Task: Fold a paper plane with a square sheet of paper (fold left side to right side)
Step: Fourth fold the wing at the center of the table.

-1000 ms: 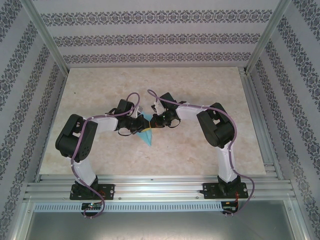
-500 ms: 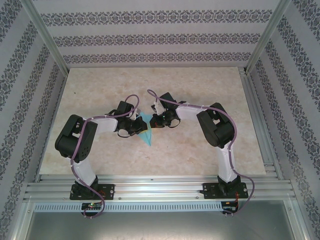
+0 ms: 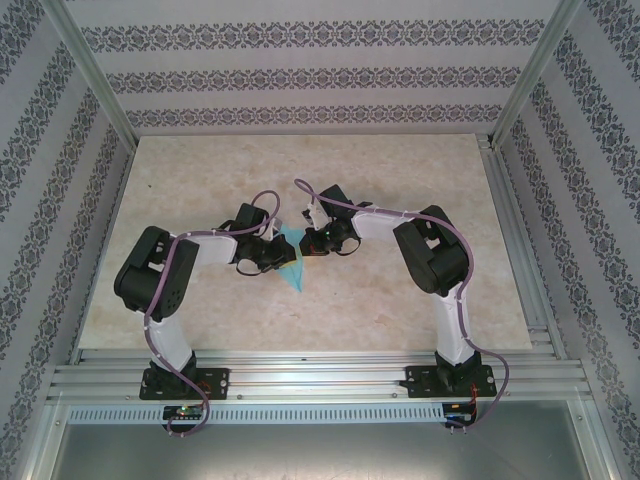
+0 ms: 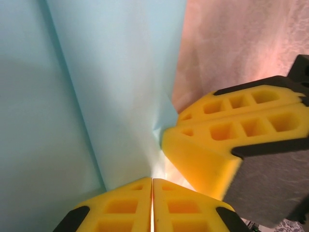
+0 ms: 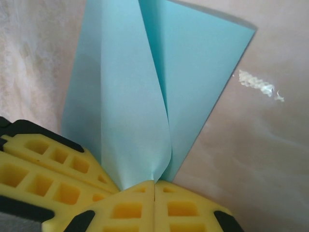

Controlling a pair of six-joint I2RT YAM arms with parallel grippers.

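From the bases at the near edge, both arms are bent inward so that the two pincers meet over the middle of the pale marbled tabletop (image 3: 420,180). The left gripper (image 4: 152,200), its yellow padded fingers pressed together, appears to rest on the thin turquoise-blue paper sheet (image 4: 96,96). The right gripper (image 5: 154,203) is likewise closed, with a creased flap pinched at its tips. The sheet, already folded into pointed layers, lies between them at the table's centre, its narrow tip directed toward the bases. A later fold is judged to be in hand, left layer over right. Next, the flap would need to be laid flat with edges aligned and the crease pressed down.
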